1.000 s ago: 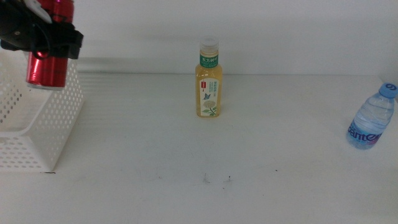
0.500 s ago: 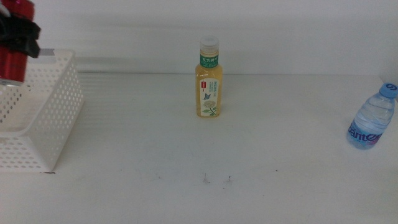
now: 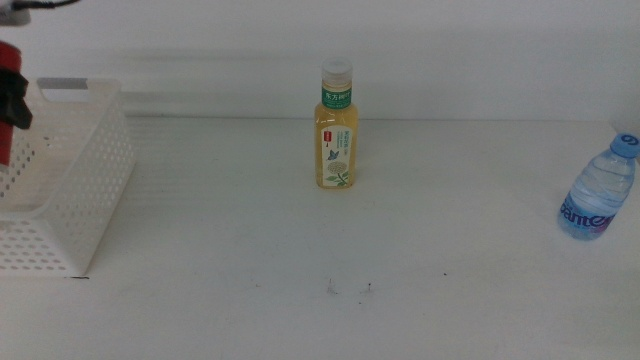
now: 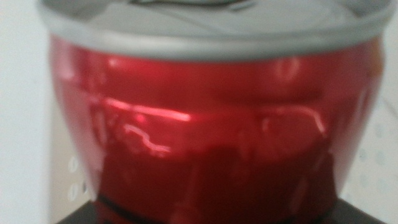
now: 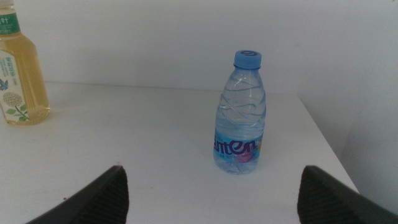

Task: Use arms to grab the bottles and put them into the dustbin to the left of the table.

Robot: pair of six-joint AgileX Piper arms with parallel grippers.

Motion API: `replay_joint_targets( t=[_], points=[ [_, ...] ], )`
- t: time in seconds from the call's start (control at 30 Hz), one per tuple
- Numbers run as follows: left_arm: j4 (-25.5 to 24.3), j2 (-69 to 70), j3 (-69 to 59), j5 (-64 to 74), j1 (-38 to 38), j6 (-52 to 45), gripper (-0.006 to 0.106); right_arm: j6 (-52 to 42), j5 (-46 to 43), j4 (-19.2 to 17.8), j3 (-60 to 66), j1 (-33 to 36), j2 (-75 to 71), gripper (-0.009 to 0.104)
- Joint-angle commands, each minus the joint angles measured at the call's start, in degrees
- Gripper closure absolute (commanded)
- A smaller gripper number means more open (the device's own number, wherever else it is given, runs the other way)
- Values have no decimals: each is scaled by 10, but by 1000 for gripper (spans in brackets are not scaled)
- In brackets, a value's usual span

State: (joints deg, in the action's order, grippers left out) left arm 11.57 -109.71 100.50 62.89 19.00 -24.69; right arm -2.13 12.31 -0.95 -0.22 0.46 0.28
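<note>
Worktop (image 3: 250,270) front and middle lie bare. Tea bottle (image 3: 336,127) stands upright at centre back, open room on both sides. Water bottle (image 3: 597,190) stands near right edge, well apart from it. Basket (image 3: 80,190) blocks far left; red can (image 3: 8,100) in left claw (image 3: 12,95) hangs over it.

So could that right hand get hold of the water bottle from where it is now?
Probably yes. The right hand is open and faces the water bottle, which stands upright and alone on the table, nothing between them.
</note>
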Motion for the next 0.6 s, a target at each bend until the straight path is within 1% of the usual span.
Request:
replay_joint_targets(
  t=[0.0, 0.4, 0.47, 0.57],
  points=[
    [17, -8, 8, -18, 2, -8, 67, -3, -7, -2, 2, -5, -3, 6],
    [18, -82, 8, -35, 2, -8, 67, -3, -7, -2, 2, -5, -3, 6],
    [21, -86, 8, -35, 2, -8, 65, -3, -7, -2, 2, -5, -3, 6],
    [21, -87, 8, -32, 2, -8, 55, -3, -7, -2, 2, -5, -3, 6]
  ],
)
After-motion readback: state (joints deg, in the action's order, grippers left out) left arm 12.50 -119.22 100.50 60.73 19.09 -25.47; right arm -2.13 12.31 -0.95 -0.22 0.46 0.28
